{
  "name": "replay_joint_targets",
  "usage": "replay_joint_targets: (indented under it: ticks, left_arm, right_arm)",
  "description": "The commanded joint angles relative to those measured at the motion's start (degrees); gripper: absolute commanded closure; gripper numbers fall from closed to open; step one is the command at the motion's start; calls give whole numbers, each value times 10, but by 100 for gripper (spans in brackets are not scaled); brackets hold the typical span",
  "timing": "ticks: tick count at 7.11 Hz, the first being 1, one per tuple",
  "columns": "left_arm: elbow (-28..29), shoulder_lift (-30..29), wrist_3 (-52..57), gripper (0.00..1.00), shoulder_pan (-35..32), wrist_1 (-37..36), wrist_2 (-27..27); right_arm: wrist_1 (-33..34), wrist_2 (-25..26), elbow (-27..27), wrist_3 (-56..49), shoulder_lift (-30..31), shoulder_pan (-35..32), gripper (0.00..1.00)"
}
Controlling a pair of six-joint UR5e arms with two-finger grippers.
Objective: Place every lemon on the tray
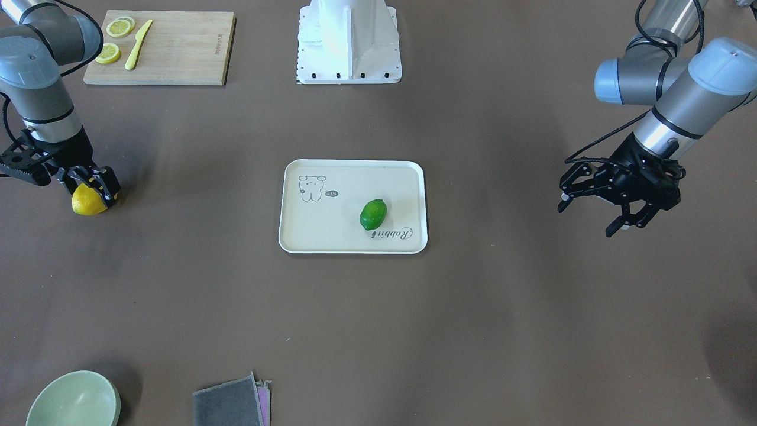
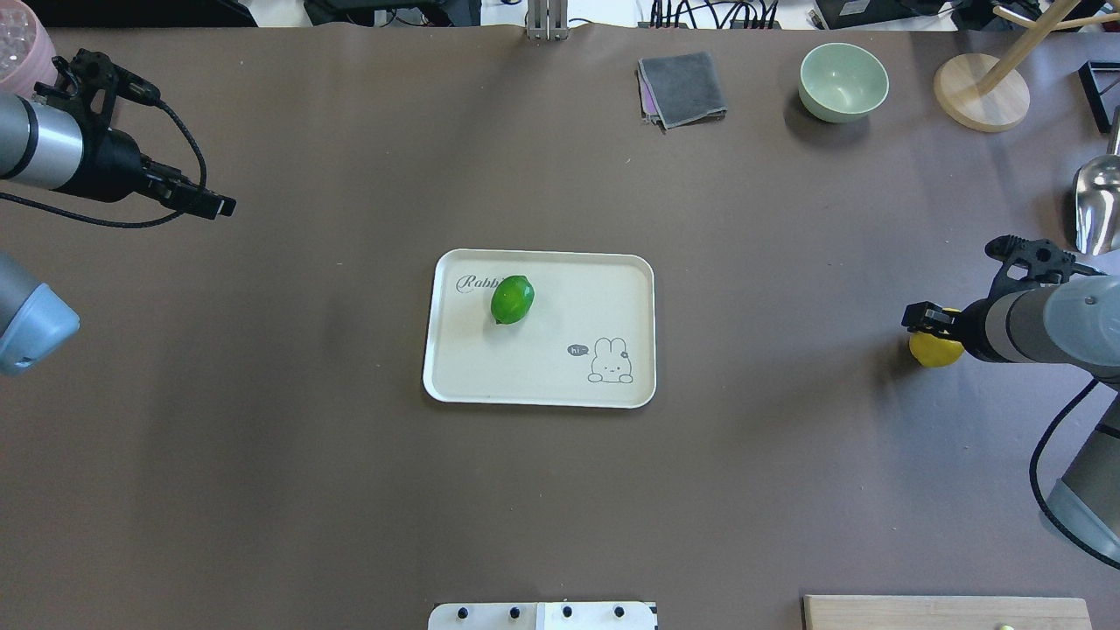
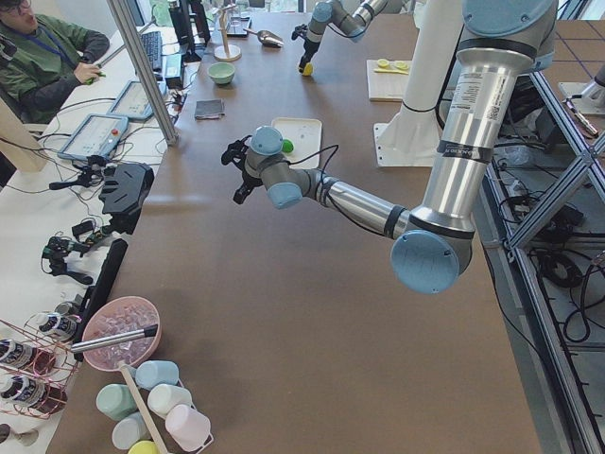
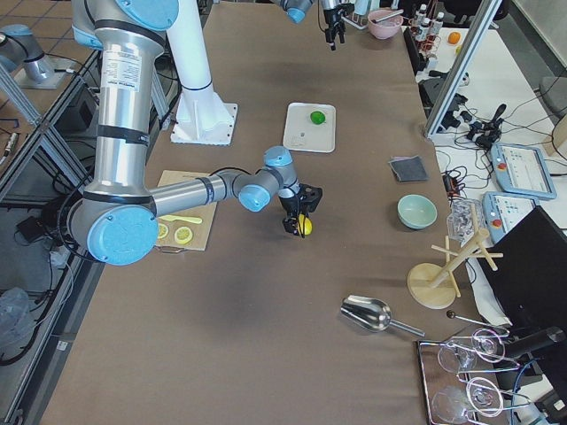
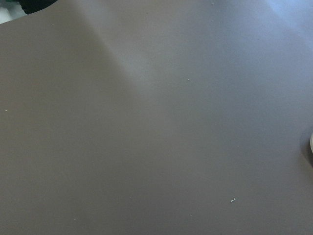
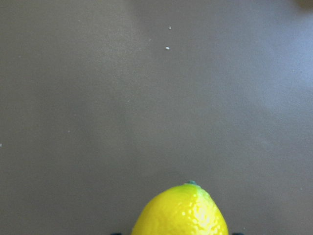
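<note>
One yellow lemon [image 1: 87, 201] sits well outside the tray [image 1: 322, 234].

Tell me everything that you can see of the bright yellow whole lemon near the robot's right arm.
The bright yellow oval lemon is whole, with dimpled, glossy skin and a pointed tip bearing a small green nub, as the right wrist view shows. It seems to rest on the brown table, well away from the cream rectangular tray, on the robot's right. The right gripper stands over it with a finger on either side. I cannot tell whether the fingers press it.
</note>
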State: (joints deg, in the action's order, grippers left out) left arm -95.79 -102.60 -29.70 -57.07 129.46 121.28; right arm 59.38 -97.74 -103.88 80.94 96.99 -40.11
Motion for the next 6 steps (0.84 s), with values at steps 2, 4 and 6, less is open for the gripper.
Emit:
replay_joint_targets:
  ticks: [2, 4, 6]
  left_arm:
    - [3, 2, 1, 2, 0, 0, -1]
    - [3, 4, 1, 2, 0, 1, 0]
    - [3, 6, 1, 2, 2, 1, 0]
  right_arm:
    - [8, 4, -28, -2, -12, 6, 100]
    - [176, -19, -117, -3, -84, -8, 100]
    - [346, -8, -113, -3, -248, 54, 100]
